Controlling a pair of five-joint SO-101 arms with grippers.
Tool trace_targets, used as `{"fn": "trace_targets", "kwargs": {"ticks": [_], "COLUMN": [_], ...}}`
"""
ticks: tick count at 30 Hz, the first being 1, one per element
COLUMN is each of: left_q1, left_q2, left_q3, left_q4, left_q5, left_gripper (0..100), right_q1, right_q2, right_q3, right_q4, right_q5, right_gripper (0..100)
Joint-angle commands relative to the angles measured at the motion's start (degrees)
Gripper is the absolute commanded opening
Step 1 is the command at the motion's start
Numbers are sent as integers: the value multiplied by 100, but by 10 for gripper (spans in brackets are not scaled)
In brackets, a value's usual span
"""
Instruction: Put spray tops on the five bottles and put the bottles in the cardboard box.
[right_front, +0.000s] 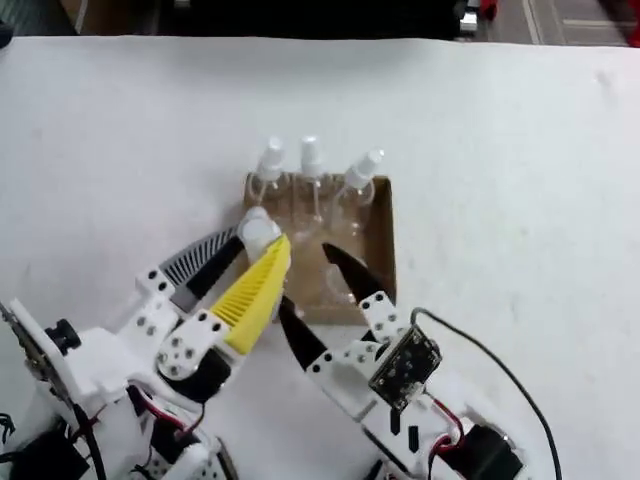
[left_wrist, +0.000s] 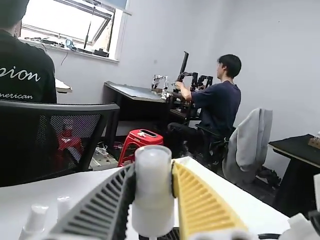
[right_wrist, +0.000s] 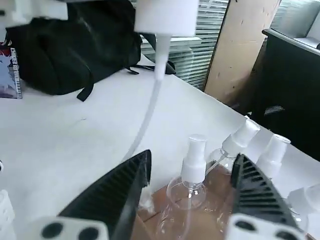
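My left gripper, with one grey and one yellow finger, is shut on a white spray top above the left side of the cardboard box. The spray top stands upright between the fingers. Its thin dip tube hangs down toward the box. My right gripper has black fingers and stands open over the box's near side. Three clear bottles with spray tops stand along the box's far side, and the nearest of these bottles lies past the black fingers.
The white table has free room to the left and right of the box. A black cable trails from the right arm. A black bag lies on the table farther off.
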Motion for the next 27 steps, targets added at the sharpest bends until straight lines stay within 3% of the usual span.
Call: {"fn": "trace_targets", "kwargs": {"ticks": [1, 5, 7, 18, 27], "left_q1": [31, 31, 31, 31, 66], "left_q2": [-4, -4, -4, -4, -4], "left_q3": [-105, -44, -62, -18, 193], "left_q4": [-105, -114, -114, -123, -325], "left_q5": [26, 26, 18, 18, 35], "left_gripper": [23, 23, 23, 24, 24], "right_q1": [699, 1842, 1947, -171, -233], "right_q2": [-57, -57, -57, -40, -31], "right_q3": [-360, -712, -985, -1213, -958], "right_q4": [-110, -92, 101, 1130, 910], "right_q5": [79, 18, 18, 88, 88], "right_gripper": [244, 244, 244, 246, 245]}}
